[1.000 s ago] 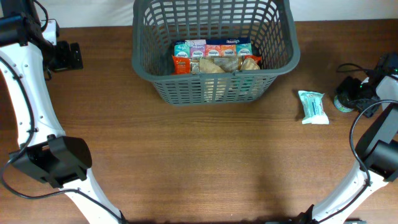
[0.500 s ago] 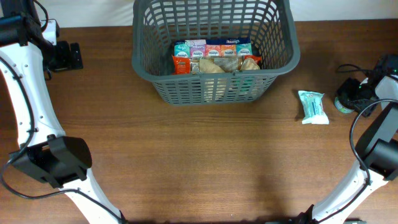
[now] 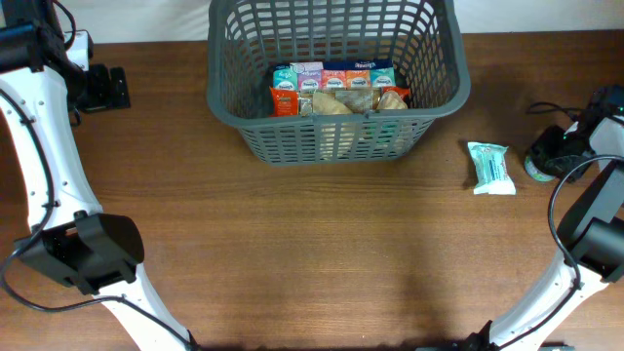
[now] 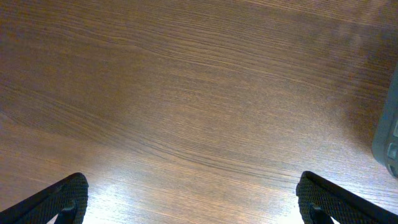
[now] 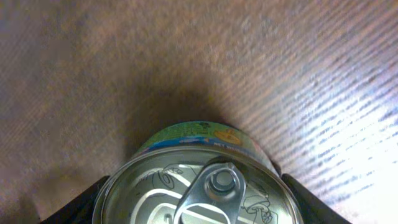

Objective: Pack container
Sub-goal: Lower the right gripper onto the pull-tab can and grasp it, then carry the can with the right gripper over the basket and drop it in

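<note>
The dark grey lattice basket (image 3: 448, 73) stands at the back middle of the table and holds several food packs (image 3: 336, 88). Its edge shows at the right of the left wrist view (image 4: 388, 140). My right gripper (image 3: 548, 151) is at the far right, with its fingers (image 5: 74, 208) pressed against both sides of a small round metal can (image 5: 199, 180) that has a pull-tab lid. The can (image 3: 534, 168) stands on the table. My left gripper (image 4: 193, 199) is open and empty over bare wood at the far left (image 3: 115, 88).
A teal and white wrapped pack (image 3: 490, 167) lies on the table between the basket and the can. The arm bases stand at the front left (image 3: 83, 249) and front right (image 3: 595, 239).
My right gripper has closed around the can. The left arm, basket and teal pack have not moved.
</note>
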{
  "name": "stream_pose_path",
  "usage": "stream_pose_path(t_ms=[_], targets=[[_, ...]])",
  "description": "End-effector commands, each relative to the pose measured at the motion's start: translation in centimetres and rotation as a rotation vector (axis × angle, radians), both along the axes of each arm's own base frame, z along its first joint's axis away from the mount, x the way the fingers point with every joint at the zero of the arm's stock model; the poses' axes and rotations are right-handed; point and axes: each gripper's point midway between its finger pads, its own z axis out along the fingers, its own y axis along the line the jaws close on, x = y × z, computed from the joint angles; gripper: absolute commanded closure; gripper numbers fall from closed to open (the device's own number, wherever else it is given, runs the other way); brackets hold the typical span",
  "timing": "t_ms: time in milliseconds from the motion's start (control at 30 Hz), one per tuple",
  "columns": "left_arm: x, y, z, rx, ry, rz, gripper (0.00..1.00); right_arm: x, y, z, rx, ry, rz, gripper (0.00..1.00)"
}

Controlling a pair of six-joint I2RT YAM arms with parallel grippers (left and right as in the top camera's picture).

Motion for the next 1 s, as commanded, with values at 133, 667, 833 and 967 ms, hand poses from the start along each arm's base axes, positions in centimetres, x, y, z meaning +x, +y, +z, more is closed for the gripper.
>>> stream_pose_path(t_ms=[133,667,833,967], targets=[[0.0,0.1,0.0,-0.011,-0.003,0.014,0.01,1.5,-0.6,5.9,0.001,-0.053,-0.005,0.53],[0.0,0.1,0.0,-0.011,-0.003,0.014,0.01,3.2,14.8,37.2,-0.176,-0.554,0.385,0.53],[0.0,0.1,0.0,-0.011,-0.003,0.014,0.01,2.9,25.5,41.7,-0.203,-0.71,0.676,0.54],[0.0,0.1,0.0,-0.011,-0.003,0.014,0.01,3.2,30.9,41.1,-0.239,-0.704,0.801,0.54]])
